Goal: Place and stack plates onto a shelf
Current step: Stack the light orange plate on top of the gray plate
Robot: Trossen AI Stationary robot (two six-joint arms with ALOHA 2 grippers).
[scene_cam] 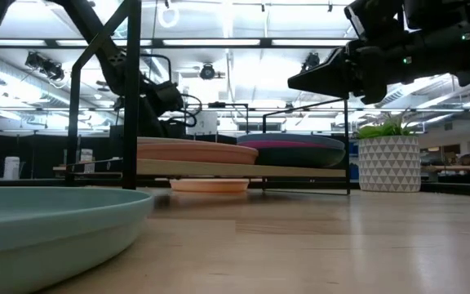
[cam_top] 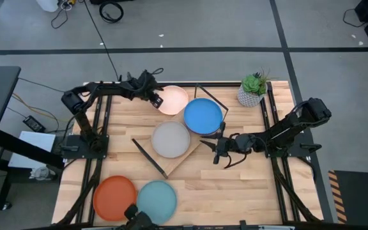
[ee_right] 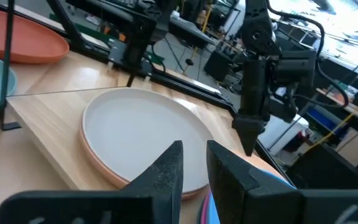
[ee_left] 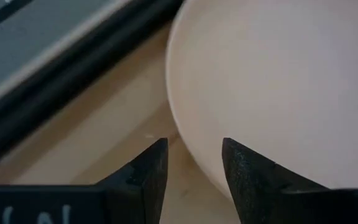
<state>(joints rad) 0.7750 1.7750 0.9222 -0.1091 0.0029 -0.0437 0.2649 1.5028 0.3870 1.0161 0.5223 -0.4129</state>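
Observation:
The shelf stands mid-table. On its board the pale grey plate lies on a salmon one. Beside them the blue plate lies on a magenta one. The cream plate lies flat on the table by the far edge. My left gripper is open at the cream plate's left rim. My right gripper, narrowly open and holding nothing, hovers just near of the blue plate. The orange plate and the teal plate lie at the near edge. My left gripper comes slanting down at the cream plate's left rim. One finger is over the plate and the other is over the bare table outside it. I cannot tell whether either finger touches the plate, which lies flat on the table.
A small potted plant stands at the far right corner, close to the shelf's black rod frame. Bare tabletop lies between the shelf and the two near-edge plates, and to the right of the shelf under my right arm.

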